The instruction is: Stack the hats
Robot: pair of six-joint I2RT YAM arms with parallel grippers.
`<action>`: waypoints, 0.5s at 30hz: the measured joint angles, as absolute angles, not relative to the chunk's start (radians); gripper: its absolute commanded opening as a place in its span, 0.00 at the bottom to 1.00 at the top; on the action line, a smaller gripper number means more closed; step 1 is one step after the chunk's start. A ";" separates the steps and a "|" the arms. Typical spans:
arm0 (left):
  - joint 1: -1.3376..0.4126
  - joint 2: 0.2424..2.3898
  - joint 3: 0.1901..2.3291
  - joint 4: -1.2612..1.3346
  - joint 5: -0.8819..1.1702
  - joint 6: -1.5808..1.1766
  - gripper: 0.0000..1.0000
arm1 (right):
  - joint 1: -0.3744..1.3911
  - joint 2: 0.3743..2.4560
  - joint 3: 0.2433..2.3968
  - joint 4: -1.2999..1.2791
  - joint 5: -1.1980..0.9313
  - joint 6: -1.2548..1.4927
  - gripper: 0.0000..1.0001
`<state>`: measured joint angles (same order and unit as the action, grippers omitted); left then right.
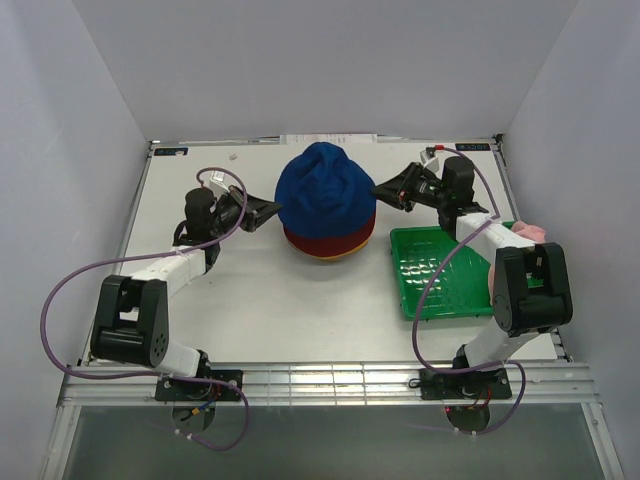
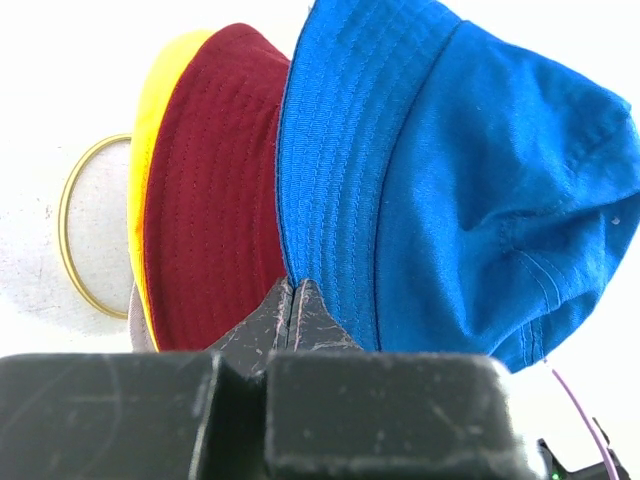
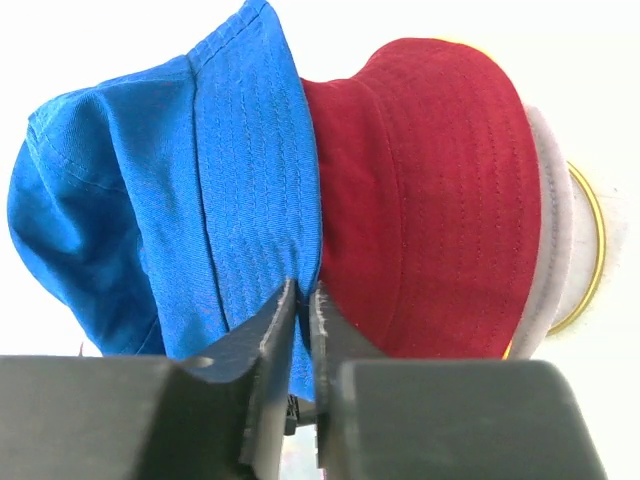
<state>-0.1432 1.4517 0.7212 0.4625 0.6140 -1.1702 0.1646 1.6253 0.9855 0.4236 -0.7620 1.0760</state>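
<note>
A blue hat (image 1: 325,190) sits on top of a stack, over a dark red hat (image 1: 330,240) and a yellow hat (image 1: 337,254). My left gripper (image 1: 272,210) is shut at the blue hat's left brim. In the left wrist view its tips (image 2: 292,285) pinch the brim edge of the blue hat (image 2: 450,180), next to the red hat (image 2: 220,180) and the yellow hat (image 2: 150,120). My right gripper (image 1: 380,190) is shut on the right brim. In the right wrist view (image 3: 305,290) blue fabric (image 3: 150,200) lies between the fingers. A grey hat's brim (image 3: 555,230) shows under the red hat (image 3: 430,200).
A green tray (image 1: 440,270) lies to the right of the stack, under my right arm. A pink hat (image 1: 530,232) lies at its far right edge. The gold ring of the stand (image 2: 68,230) shows under the stack. White walls enclose the table.
</note>
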 measured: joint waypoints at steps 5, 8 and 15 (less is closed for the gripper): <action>-0.143 1.452 0.727 0.463 0.617 -1.188 0.00 | 0.165 1.626 1.001 0.333 -0.733 1.034 0.08; -0.143 1.452 0.733 0.463 0.622 -1.216 0.00 | 0.166 1.626 1.044 0.216 -0.697 0.976 0.08; -0.143 1.452 0.737 0.450 0.639 -1.291 0.00 | 0.166 1.626 1.159 -0.027 -0.611 0.851 0.08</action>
